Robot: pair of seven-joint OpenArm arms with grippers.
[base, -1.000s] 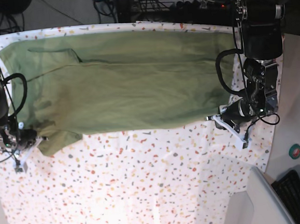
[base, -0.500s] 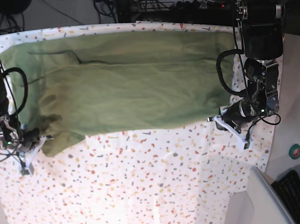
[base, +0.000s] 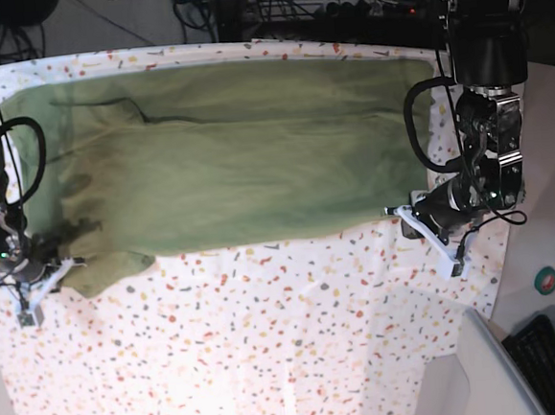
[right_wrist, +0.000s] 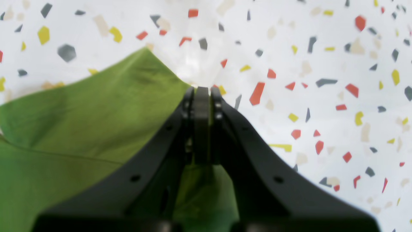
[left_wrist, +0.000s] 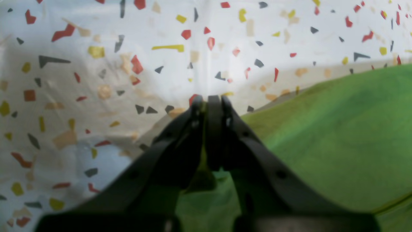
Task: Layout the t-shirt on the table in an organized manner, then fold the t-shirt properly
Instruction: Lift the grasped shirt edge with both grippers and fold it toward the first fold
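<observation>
While the shirt [base: 216, 155] lies spread wide across the far half of the table [base: 288, 341], I'd call this the layout stage, mostly done but not finished: the body looks flat and roughly rectangular, one sleeve near the far edge is tucked over with a crease, and the near corner by my right arm is bunched and hanging lower than the rest of the hem. No proper fold has been made yet as far as I can judge, so smoothing that corner and all the folding are left. Left claw [base: 400, 215] sits at the near corner on the base view's right; right claw [base: 66, 264] at the bunched corner on the base view's left. From the base view I can't tell how either grips. The wrist views settle it: left claw [left_wrist: 209, 100] has its fingers pressed together with a sliver of green pinched between them, shirt [left_wrist: 322, 141] edge running off to one side; right claw [right_wrist: 201, 91] is likewise fully closed with green cloth [right_wrist: 80, 122] in the pinch, tips low over the table [right_wrist: 322, 64]. The wrist views show nothing of overall shape; only the base view does.
</observation>
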